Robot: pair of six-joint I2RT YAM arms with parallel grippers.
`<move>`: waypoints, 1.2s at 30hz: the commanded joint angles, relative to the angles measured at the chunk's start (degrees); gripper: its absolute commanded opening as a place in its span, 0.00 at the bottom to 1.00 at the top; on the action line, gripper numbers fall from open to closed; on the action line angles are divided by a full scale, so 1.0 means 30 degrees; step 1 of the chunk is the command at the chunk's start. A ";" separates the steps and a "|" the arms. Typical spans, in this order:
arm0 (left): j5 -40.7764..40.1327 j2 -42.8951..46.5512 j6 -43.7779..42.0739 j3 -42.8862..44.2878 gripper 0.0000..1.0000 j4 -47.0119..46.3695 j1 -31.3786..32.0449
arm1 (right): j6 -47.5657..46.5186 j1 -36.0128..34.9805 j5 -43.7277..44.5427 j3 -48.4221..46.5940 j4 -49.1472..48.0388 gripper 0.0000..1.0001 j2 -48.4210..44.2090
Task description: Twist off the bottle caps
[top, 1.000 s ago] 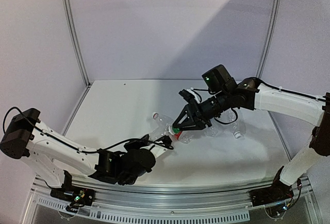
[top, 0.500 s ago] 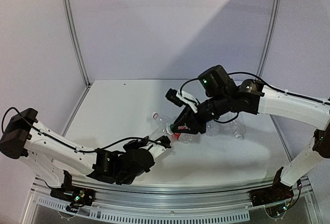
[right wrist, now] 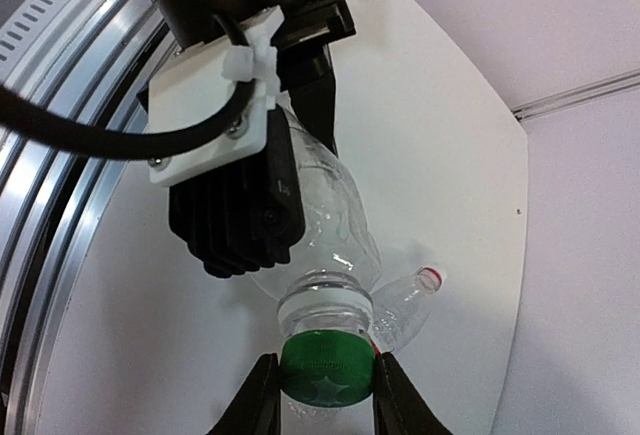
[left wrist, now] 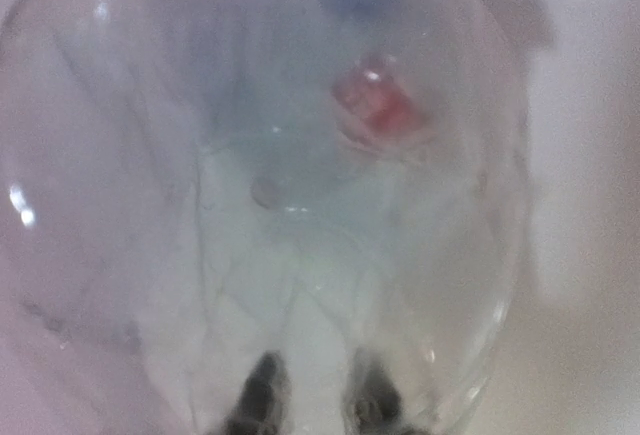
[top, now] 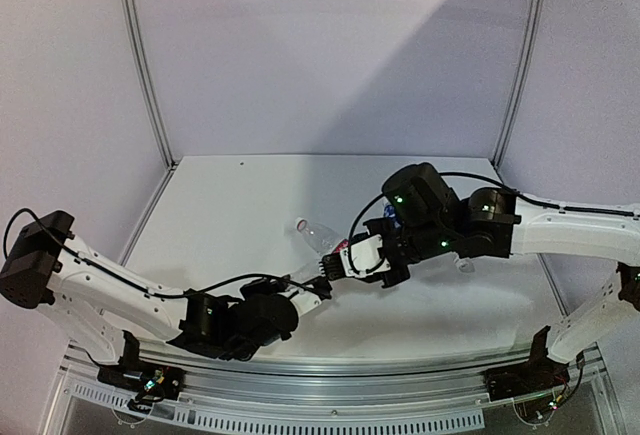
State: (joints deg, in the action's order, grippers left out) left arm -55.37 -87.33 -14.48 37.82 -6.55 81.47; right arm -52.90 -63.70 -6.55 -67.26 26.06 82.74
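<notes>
A clear bottle (right wrist: 335, 245) is held off the table, and my left gripper (top: 316, 291) is shut on its body, one black finger (right wrist: 250, 215) pressed against its side. In the left wrist view the bottle (left wrist: 260, 205) fills the frame as a blur above the left gripper (left wrist: 315, 405). The green cap (right wrist: 327, 372) sits on the bottle's neck. My right gripper (right wrist: 327, 400) is shut on this cap, one finger on each side. In the top view the right gripper (top: 332, 267) meets the left one near the table's front middle, and the cap is hidden there.
A second clear bottle (top: 314, 234) lies on the white table (top: 230, 215) just behind the grippers, its neck (right wrist: 430, 277) open with a red ring. Part of another bottle (top: 462, 266) shows behind the right arm. A metal rail (top: 330, 365) runs along the near edge.
The right wrist has rolled around while staying on the cap, and the right forearm has swung lower and nearer, now covering the bottle's neck from above. The left arm has barely moved.
</notes>
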 commanded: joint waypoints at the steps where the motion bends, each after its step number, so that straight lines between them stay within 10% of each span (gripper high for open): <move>1: 0.0422 0.0419 0.0195 0.0429 0.06 -0.1354 0.0147 | -0.1935 -0.0606 0.0189 0.0671 -0.0723 0.23 -0.1699; 12: 0.0763 0.1171 0.0562 0.0341 0.06 -0.0924 0.0147 | -0.1731 -0.0812 0.0577 0.1046 -0.0866 0.23 -0.3156; 23: -0.0672 0.4660 0.4375 -0.0075 0.09 0.1145 -0.1969 | 0.7597 0.0399 0.3900 -0.1675 -0.2130 0.08 -0.1927; 36: -0.1959 1.1287 0.7098 -0.2266 0.09 0.1525 -0.3515 | 1.6946 0.1633 0.1585 -1.3278 1.0649 0.08 1.0159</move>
State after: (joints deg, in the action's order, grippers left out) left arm -58.41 -57.32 3.36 32.75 -2.81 71.61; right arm -10.76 -59.16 3.44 -101.93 41.76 103.98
